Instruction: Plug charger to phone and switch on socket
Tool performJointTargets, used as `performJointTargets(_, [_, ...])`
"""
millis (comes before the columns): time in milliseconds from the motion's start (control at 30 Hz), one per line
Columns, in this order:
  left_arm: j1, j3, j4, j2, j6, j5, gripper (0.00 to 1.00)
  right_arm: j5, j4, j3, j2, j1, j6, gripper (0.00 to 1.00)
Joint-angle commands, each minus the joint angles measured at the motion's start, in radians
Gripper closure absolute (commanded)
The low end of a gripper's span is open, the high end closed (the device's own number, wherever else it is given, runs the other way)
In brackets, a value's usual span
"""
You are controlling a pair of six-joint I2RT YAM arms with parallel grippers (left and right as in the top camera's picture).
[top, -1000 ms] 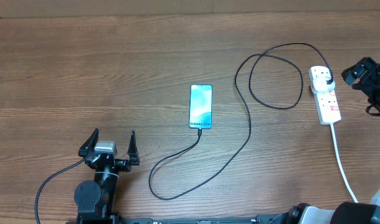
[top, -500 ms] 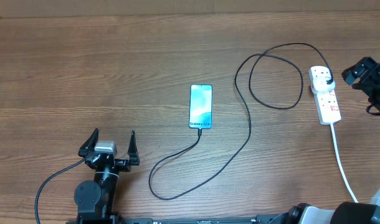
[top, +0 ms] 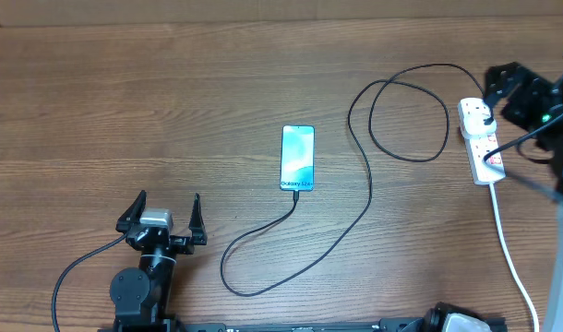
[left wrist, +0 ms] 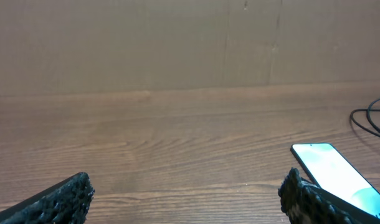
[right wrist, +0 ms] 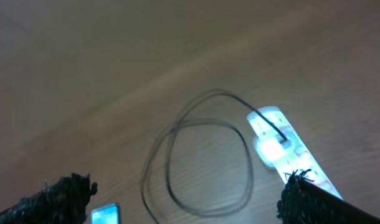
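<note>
Phone (top: 297,158), a slim glossy rectangle, trails thin black charger (top: 369,180) looping over grained wooden table (top: 125,92); both jaws gape apart.

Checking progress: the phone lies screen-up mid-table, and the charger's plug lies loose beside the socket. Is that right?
Not quite. The charger is not loose: its white plug sits in the socket, at the far end, as the overhead view shows. The right wrist view agrees. The phone does lie screen-up.
</note>
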Motion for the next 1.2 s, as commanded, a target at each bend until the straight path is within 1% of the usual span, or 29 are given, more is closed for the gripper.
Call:
performJointTargets(0, [0.007,-0.003,-0.002,-0.010,0.001,0.010,0.01,0.003,0.142,-0.171,-0.094,0.067,0.004,0.00])
performJointTargets(233, [0.007,-0.003,-0.002,-0.010,0.001,0.010,0.01,0.003,0.621,-0.570,-0.314,0.203,0.004,0.00])
performJointTargets(533, [0.007,-0.003,-0.002,-0.010,0.001,0.010,0.01,0.003,1.174,-1.054,-0.592,0.283,0.004,0.00])
performJointTargets(700, [0.007,-0.003,-0.002,-0.010,0.001,0.010,0.00,0.012,1.366,-1.241,-0.714,0.300,0.004,0.00])
performJointTargets(800, [0.007,-0.003,-0.002,-0.010,0.001,0.010,0.00,0.015,1.403,-1.324,-0.787,0.301,0.004,0.00])
performJointTargets(933, [0.007,-0.003,-0.002,-0.010,0.001,0.010,0.00,0.015,1.372,-1.395,-0.890,0.301,0.003,0.00])
performJointTargets(1033, [0.007,-0.003,-0.002,-0.010,0.001,0.010,0.00,0.045,1.217,-1.392,-0.964,0.305,0.004,0.00])
performJointTargets(1167, [0.007,-0.003,-0.002,-0.010,0.001,0.010,0.01,0.064,1.085,-1.392,-1.015,0.305,0.003,0.00])
